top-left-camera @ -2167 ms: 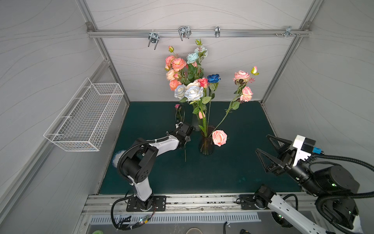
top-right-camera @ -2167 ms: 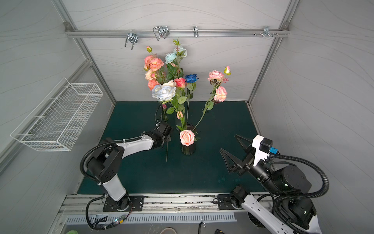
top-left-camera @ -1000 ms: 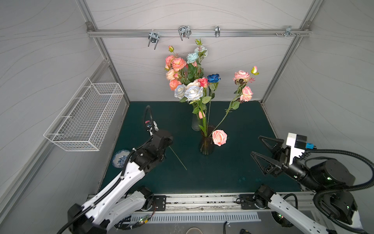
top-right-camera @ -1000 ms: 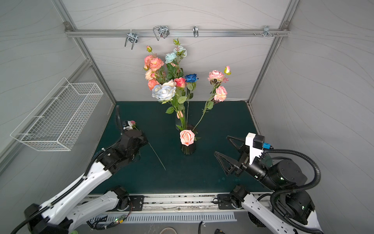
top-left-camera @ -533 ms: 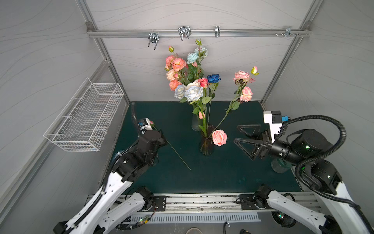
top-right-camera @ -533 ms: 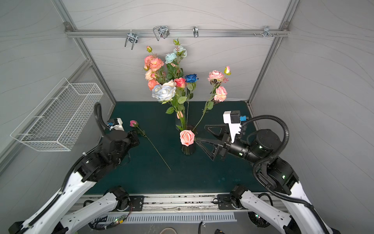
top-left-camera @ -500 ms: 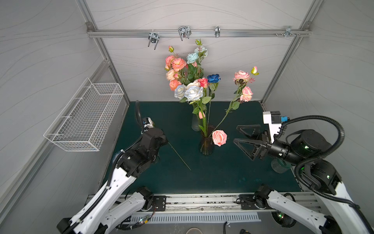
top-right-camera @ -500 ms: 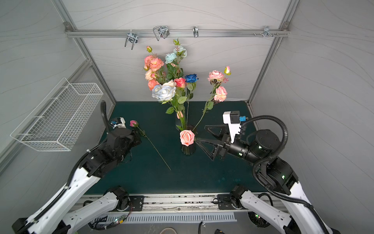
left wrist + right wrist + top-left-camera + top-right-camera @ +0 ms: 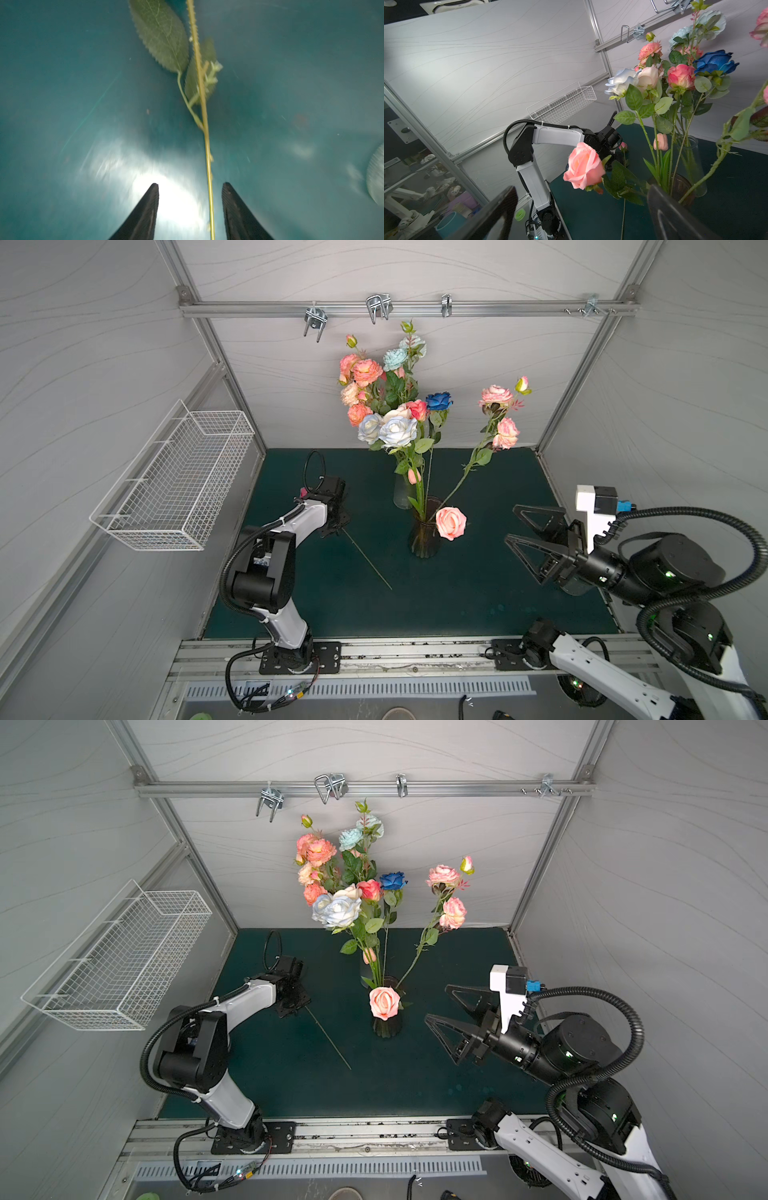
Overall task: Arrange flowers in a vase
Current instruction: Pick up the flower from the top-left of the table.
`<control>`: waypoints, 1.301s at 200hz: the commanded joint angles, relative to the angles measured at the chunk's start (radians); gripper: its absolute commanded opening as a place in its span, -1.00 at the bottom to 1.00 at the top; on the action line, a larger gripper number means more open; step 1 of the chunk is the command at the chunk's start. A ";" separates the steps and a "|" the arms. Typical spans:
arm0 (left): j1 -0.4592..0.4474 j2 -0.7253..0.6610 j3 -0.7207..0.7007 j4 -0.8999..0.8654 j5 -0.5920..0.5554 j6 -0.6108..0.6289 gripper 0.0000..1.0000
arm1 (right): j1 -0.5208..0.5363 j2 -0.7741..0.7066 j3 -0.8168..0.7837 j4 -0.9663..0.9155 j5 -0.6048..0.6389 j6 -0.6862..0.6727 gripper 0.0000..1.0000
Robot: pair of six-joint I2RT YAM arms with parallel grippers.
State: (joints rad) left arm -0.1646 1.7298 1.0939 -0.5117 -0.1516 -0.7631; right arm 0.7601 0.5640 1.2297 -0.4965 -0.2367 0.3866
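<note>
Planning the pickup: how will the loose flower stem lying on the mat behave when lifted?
Probably light: the stem is thin, with a small bud. Likely to droop or swing if held near one end. So thin a stem may twist or slip in the left gripper.

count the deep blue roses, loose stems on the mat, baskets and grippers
deep blue rose: 1
loose stem: 1
basket: 1
grippers: 2, left gripper, right gripper
total: 5

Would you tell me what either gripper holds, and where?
Nothing: left gripper stands open astride the loose flower's stem on the mat; right gripper open, empty.
</note>
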 commanded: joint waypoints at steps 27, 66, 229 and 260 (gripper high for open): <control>0.013 0.154 0.168 0.010 -0.045 0.017 0.06 | 0.007 -0.049 -0.002 -0.057 0.066 -0.056 0.98; 0.013 0.251 0.224 -0.029 -0.075 0.019 -0.05 | 0.006 -0.074 -0.006 -0.068 0.091 -0.064 0.98; 0.013 -0.509 -0.040 -0.010 -0.107 0.043 -1.00 | 0.006 -0.083 -0.034 -0.052 0.113 -0.068 0.98; -0.058 -0.732 0.064 -0.073 -0.073 0.127 -1.00 | 0.006 -0.024 0.017 -0.056 0.051 -0.065 0.98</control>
State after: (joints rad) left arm -0.1654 1.1091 1.0683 -0.5327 -0.2432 -0.7113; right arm 0.7601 0.4931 1.2076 -0.5629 -0.1299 0.3309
